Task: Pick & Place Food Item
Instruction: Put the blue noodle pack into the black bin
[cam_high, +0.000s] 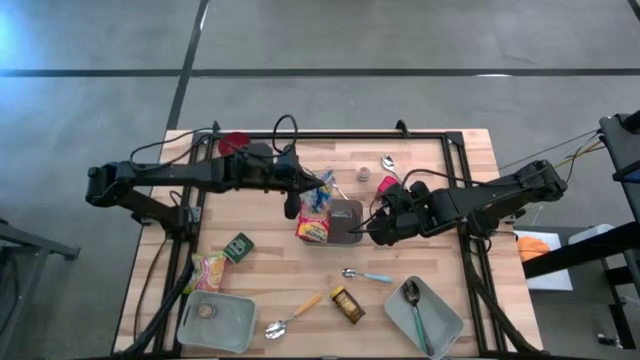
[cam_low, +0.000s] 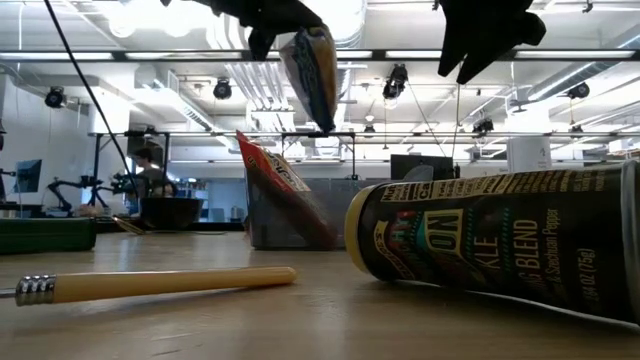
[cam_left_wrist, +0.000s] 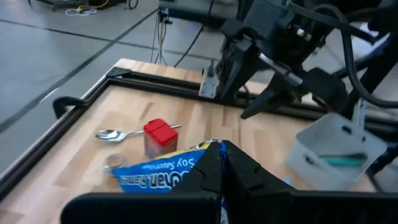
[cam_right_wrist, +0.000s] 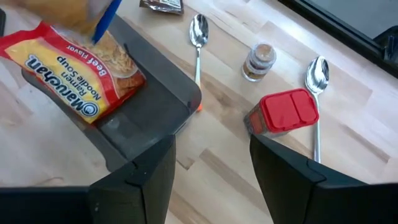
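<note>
Two ramen packets (cam_high: 314, 226): left gripper (cam_high: 293, 205) lifts blue one (cam_high: 321, 192).

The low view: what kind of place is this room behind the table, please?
Probably a robotics lab or workshop: an open ceiling with strip lights, hanging cameras, and another robot arm on a far bench.

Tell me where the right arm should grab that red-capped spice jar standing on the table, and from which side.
Grip the red-capped spice jar across its clear body just below the cap, coming straight down from above. It seems to stand upright on the wood with open table around it, a spoon close beside it. The right end effector already hangs open near it; align its fingers across the jar's narrow width.
</note>
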